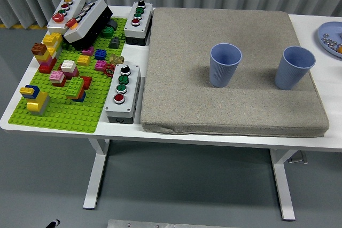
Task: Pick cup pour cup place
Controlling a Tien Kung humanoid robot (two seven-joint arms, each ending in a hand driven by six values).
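Observation:
Two blue ribbed cups stand upright on a grey-brown fabric mat (181,105). The left cup (225,65) is near the mat's middle. The right cup (294,67) is close to the mat's right edge. I cannot see what is inside either cup. Neither of my hands shows in the head view.
A green baseplate (59,116) with several coloured bricks covers the table's left part. Grey button boxes sit at the back left (66,10), at the back by the mat (138,21) and at the front by the mat (122,92). A blue plate (327,34) is at the right edge.

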